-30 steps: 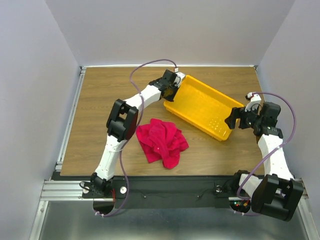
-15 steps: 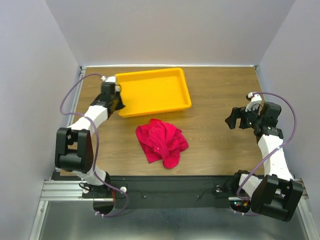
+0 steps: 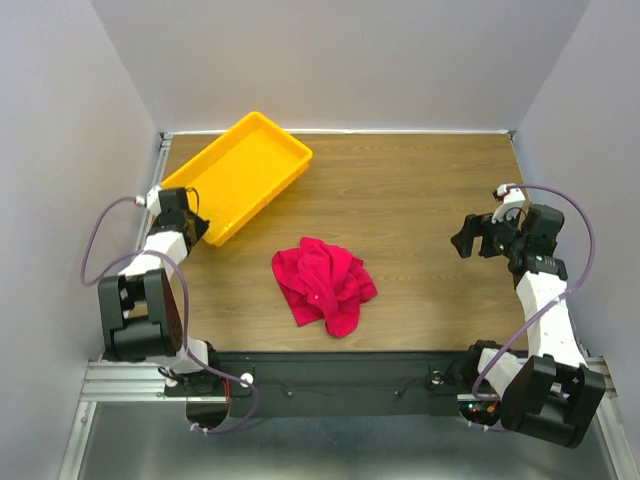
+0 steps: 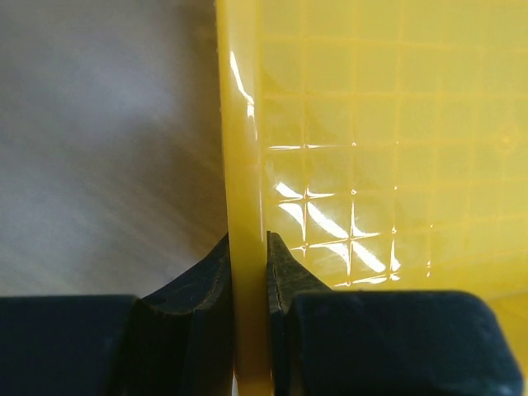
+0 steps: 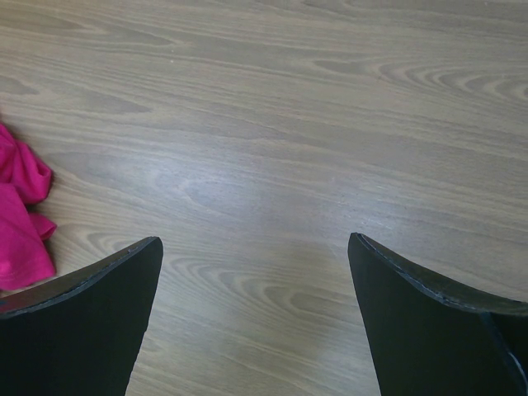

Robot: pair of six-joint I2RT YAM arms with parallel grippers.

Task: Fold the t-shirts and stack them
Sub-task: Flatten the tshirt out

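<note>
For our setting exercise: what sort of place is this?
Likely a robot lab workcell: wooden table walled by plain grey panels, two arms bolted at its edge, a yellow tray, a red t-shirt.

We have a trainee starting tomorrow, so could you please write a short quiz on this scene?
1. Is the t-shirt folded or crumpled?
2. What does the left gripper clamp? A) the wall of the tray B) the t-shirt C) nothing
3. True or false: the right gripper is shut on the t-shirt.
Key: 1 crumpled, in a heap on the table; 2 A; 3 false, it is open above the table.
</note>
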